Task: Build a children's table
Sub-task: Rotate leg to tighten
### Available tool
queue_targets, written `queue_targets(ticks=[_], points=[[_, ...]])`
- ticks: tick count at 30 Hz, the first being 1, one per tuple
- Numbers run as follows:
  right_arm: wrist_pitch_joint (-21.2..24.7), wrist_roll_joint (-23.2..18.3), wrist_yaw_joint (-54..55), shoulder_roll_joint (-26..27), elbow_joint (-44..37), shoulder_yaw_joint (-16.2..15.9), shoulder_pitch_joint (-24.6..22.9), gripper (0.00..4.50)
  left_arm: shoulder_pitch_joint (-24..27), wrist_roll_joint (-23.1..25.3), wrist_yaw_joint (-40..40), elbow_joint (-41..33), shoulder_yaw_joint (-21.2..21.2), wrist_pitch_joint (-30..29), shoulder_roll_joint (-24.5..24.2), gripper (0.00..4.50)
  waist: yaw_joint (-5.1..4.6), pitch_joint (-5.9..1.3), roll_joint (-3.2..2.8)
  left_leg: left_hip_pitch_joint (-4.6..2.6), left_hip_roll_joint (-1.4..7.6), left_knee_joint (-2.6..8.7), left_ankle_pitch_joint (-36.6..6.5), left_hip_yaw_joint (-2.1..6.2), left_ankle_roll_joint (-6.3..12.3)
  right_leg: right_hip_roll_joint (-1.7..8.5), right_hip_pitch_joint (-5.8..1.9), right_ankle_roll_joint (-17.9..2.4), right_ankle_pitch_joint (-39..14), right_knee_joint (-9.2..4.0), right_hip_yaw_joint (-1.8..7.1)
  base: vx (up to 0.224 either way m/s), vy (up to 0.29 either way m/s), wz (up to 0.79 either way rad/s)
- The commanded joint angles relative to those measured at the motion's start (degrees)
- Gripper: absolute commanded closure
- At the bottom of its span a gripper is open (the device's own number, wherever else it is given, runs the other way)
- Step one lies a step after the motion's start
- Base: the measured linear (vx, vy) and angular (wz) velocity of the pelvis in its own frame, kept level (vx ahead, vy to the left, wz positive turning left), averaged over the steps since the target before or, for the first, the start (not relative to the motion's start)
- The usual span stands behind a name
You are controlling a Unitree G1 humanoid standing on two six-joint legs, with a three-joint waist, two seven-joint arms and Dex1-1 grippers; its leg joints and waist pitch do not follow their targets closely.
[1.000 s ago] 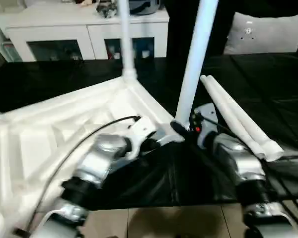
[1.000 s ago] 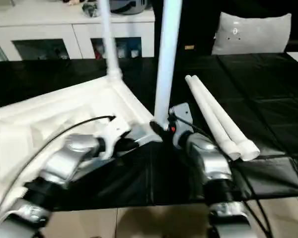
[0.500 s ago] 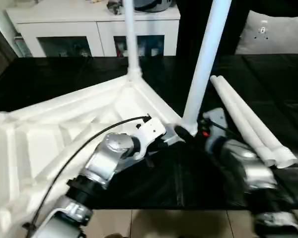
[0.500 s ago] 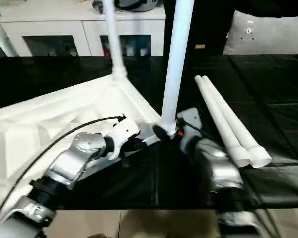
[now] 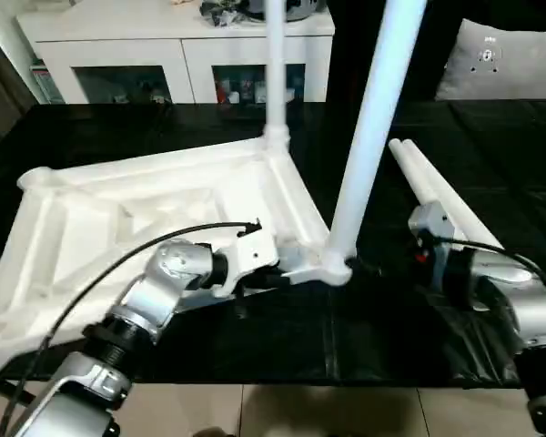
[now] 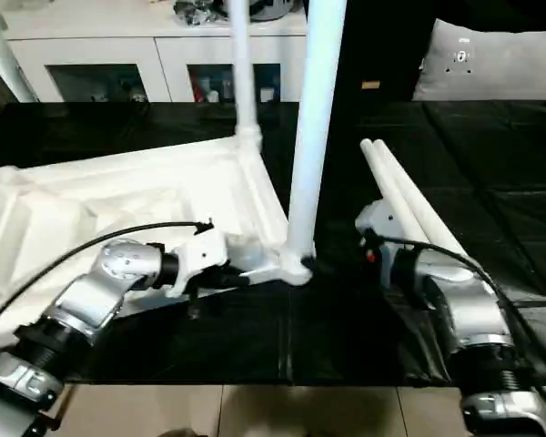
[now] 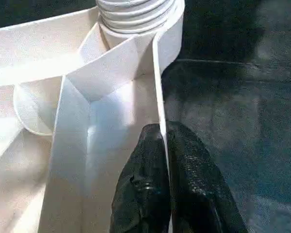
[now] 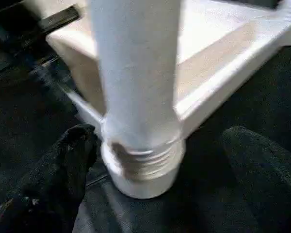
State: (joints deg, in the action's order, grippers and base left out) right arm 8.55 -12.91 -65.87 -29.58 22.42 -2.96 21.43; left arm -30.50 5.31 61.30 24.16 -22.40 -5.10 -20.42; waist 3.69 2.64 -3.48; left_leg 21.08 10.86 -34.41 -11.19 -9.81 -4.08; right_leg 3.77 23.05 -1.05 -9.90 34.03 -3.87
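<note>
I see my left gripper (image 7: 160, 145) clamped on the upturned tabletop's (image 5: 146, 218) edge rib beside the near corner socket. My right gripper (image 8: 155, 160) hangs released, its fingers (image 8: 63, 165) straddling the upright leg's (image 8: 136, 73) threaded base without touching.

one tabletop (image 5: 146, 228), two standing legs (image 5: 373, 137), two loose legs (image 5: 437, 196)
</note>
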Motion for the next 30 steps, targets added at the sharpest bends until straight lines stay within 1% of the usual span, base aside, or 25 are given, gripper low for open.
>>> queue_targets(ticks=[1,5,7,9,11,14,16,17,19,21,22,23,25,26,28,30], points=[[-0.2,0.0,-1.8,-0.6,-2.0,-0.8,0.0,0.03,-0.5,1.5,2.1,1.4,-2.9,1.3,-0.7,4.50,0.07,-3.65,0.72,-0.13,2.10,3.77,-9.8,0.47,6.03,4.04,-3.20,-12.4,-14.1,-4.18,2.22,0.000,0.000,0.00],[-0.7,0.0,-2.6,-0.6,-2.0,-1.1,0.1,0.03,-0.6,1.2,3.5,2.1,-3.3,2.7,-0.9,4.50,0.13,-3.71,0.77,-0.14,2.11,3.77,-9.4,0.50,6.00,4.06,-3.23,-12.2,-13.9,-4.08,2.23,0.000,0.000,0.00],[-1.1,-0.4,-3.6,-0.7,-2.1,-1.5,0.3,0.03,-0.3,1.0,5.7,1.9,-4.0,4.1,-1.6,4.50,0.24,-3.75,0.72,-0.17,2.13,3.76,-9.1,0.50,6.08,4.06,-3.21,-12.5,-13.4,-4.05,2.23,0.000,0.000,0.00],[-0.9,-0.8,-5.2,-1.1,-2.2,-2.2,0.3,0.29,-0.1,1.1,7.1,1.8,-4.6,5.5,-2.3,4.50,0.40,-3.77,0.64,-0.17,2.20,3.75,-9.0,0.50,6.20,4.04,-3.19,-12.7,-13.0,-3.98,2.22,0.000,0.000,0.00],[-0.6,-0.9,-7.4,-1.5,-2.0,-3.2,0.2,0.29,0.0,1.4,8.6,1.7,-5.1,6.9,-3.0,4.50,0.51,-3.74,0.69,-0.21,2.26,3.75,-9.4,0.44,6.20,4.05,-3.15,-12.7,-13.1,-3.97,2.26,0.000,0.000,0.00],[-1.2,-0.1,-7.8,-1.2,-0.9,-3.9,0.5,0.71,0.0,1.3,9.5,1.7,-5.3,7.5,-3.3,4.50,1.00,-3.72,0.61,-0.34,2.36,3.81,-9.7,0.43,5.85,4.11,-3.05,-12.6,-13.9,-4.00,2.31,0.000,0.000,0.00],[-1.3,0.2,-8.0,-0.6,-0.6,-4.5,0.7,0.78,-0.1,1.4,9.8,1.8,-5.3,7.9,-3.4,4.50,1.24,-3.77,0.63,-0.37,2.36,3.80,-9.4,0.42,5.50,4.13,-3.03,-12.7,-13.3,-3.90,2.36,0.000,0.000,0.00],[-1.3,0.2,-8.1,-0.5,-0.6,-4.6,0.8,0.78,-0.1,1.4,9.8,1.8,-5.4,7.9,-3.4,4.50,1.25,-3.75,0.73,-0.37,2.33,3.80,-9.5,0.40,5.46,4.12,-3.03,-12.7,-13.2,-3.91,2.35,0.000,0.000,0.00],[-1.2,0.2,-8.4,-0.3,-0.5,-4.9,0.9,1.13,-0.1,1.4,10.0,1.8,-5.5,8.2,-3.5,4.50,1.27,-3.82,0.70,-0.28,2.33,3.79,-9.0,0.44,5.43,4.13,-3.15,-12.7,-12.6,-3.76,2.35,0.000,0.000,0.00],[-1.1,0.3,-8.9,0.1,-0.3,-5.7,1.1,1.19,-0.2,1.4,10.2,1.8,-5.6,8.5,-3.5,4.50,1.27,-3.85,0.67,-0.28,2.32,3.76,-8.8,0.45,5.52,4.11,-3.16,-12.7,-12.3,-3.71,2.33,0.000,0.000,0.00],[-1.1,0.3,-9.0,0.3,-0.3,-6.0,1.1,1.34,-0.1,1.4,10.3,1.8,-5.6,8.6,-3.5,4.50,1.28,-3.84,0.77,-0.29,2.31,3.75,-8.7,0.43,5.54,4.12,-3.13,-12.8,-12.3,-3.71,2.33,0.000,0.000,0.00],[-1.1,0.4,-9.1,0.4,-0.2,-6.2,1.1,1.34,0.0,1.3,10.4,1.8,-5.6,8.8,-3.6,4.50,1.28,-3.84,0.75,-0.27,2.29,3.74,-8.7,0.41,5.54,4.12,-3.15,-12.8,-12.4,-3.72,2.33,0.000,0.000,0.00],[-1.1,0.3,-9.4,0.5,-0.2,-6.4,1.1,1.58,0.0,1.3,10.6,2.0,-5.5,9.0,-3.6,4.50,1.25,-3.80,0.72,-0.27,2.31,3.77,-8.8,0.41,5.55,4.11,-3.12,-12.7,-12.7,-3.75,2.32,0.000,0.000,0.00],[-1.1,0.3,-9.4,0.5,-0.1,-6.5,1.1,1.63,0.0,1.3,10.6,2.0,-5.5,9.1,-3.6,4.50,1.28,-3.81,0.83,-0.28,2.31,3.76,-8.9,0.40,5.55,4.12,-3.14,-12.7,-12.8,-3.77,2.31,0.000,0.000,0.00],[-0.8,0.0,-9.7,0.5,-0.8,-6.6,0.5,1.69,0.2,1.3,10.5,1.9,-5.4,8.9,-3.6,4.50,1.28,-3.75,0.79,-0.31,2.31,3.80,-9.2,0.40,5.40,4.13,-3.10,-12.4,-13.8,-3.86,2.33,0.000,0.000,0.00],[-0.6,-0.2,-9.8,0.6,-1.1,-6.6,0.1,1.75,0.4,1.1,10.4,1.8,-5.3,8.4,-3.5,4.50,1.24,-3.74,0.96,-0.32,2.31,3.84,-9.3,0.40,5.29,4.13,-3.11,-12.2,-14.2,-3.88,2.33,0.000,0.000,0.00]])
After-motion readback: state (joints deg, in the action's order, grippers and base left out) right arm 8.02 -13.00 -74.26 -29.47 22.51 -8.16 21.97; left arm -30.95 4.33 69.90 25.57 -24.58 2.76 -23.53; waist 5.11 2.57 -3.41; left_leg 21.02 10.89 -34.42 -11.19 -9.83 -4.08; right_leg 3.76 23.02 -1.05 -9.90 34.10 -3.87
